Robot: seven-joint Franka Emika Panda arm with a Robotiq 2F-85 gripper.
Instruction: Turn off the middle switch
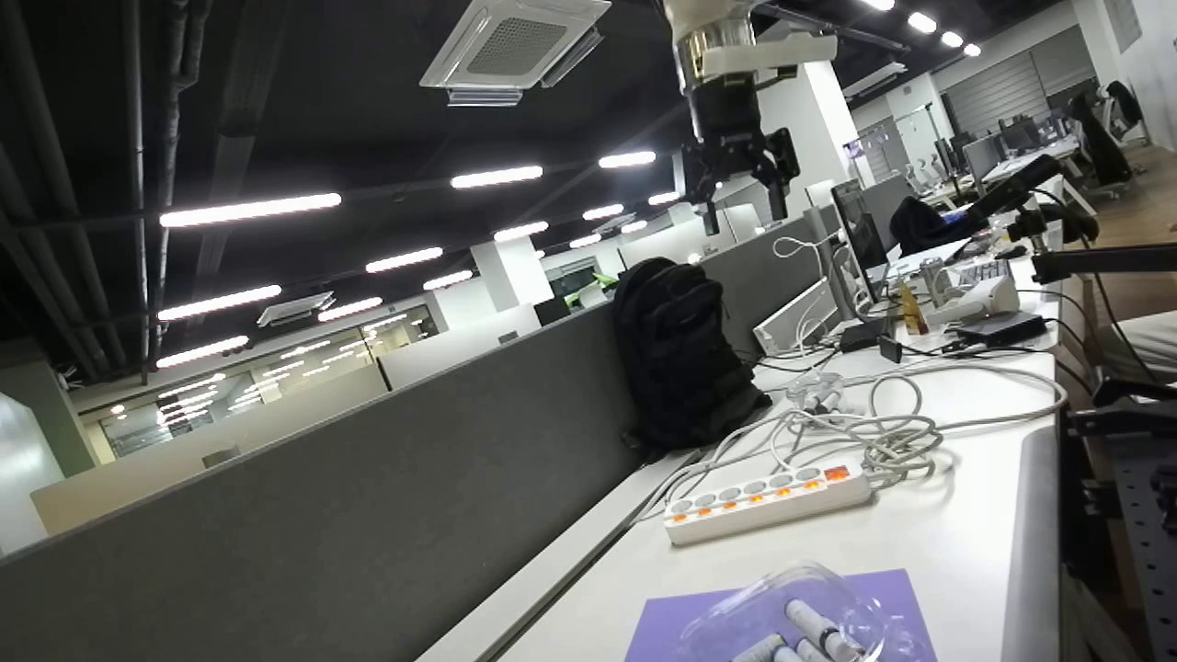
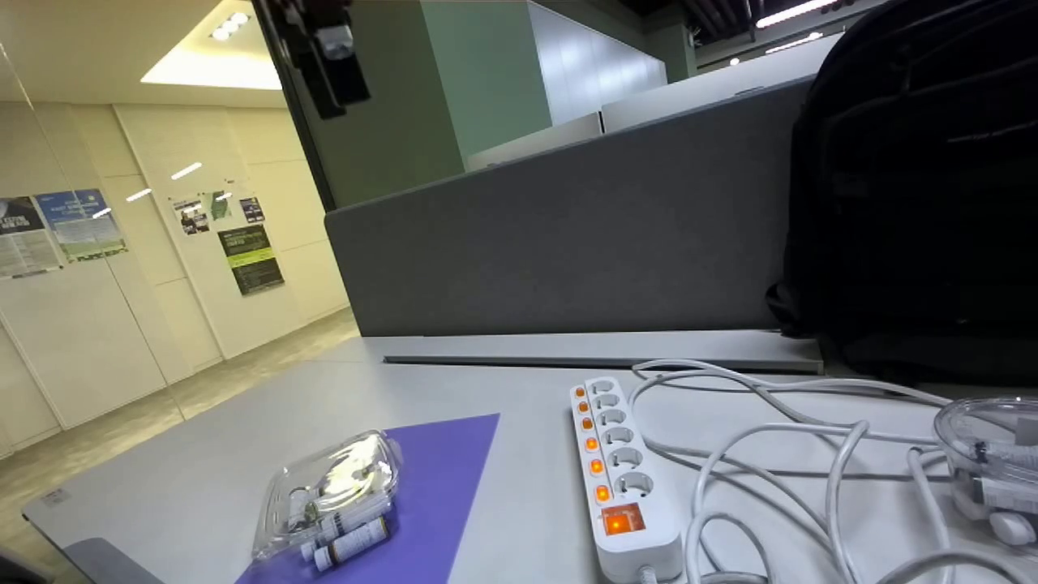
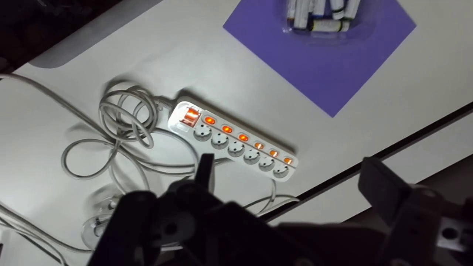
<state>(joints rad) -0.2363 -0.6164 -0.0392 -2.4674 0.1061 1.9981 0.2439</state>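
A white power strip [image 1: 772, 519] lies on the white desk in both exterior views [image 2: 658, 519] and in the wrist view [image 3: 180, 123]. It has a row of small orange switches beside its sockets and a large orange main switch [image 3: 191, 116] at the cord end. The two middle small switches [image 3: 243, 137] [image 3: 259, 146] look orange. Those nearer the main switch glow brightly; the far ones carry white glare, so I cannot tell if they are lit. My gripper [image 1: 745, 213] is open and empty, high above the desk. It also shows in the wrist view [image 3: 288, 168].
Tangled grey cables [image 3: 127, 114] lie by the strip's cord end. A purple sheet [image 3: 295, 66] bears a clear container with tubes [image 2: 324, 503]. A black backpack [image 1: 676, 359] leans on the grey partition [image 1: 441, 478]. A clear cup-like container [image 2: 985, 454] stands among the cables.
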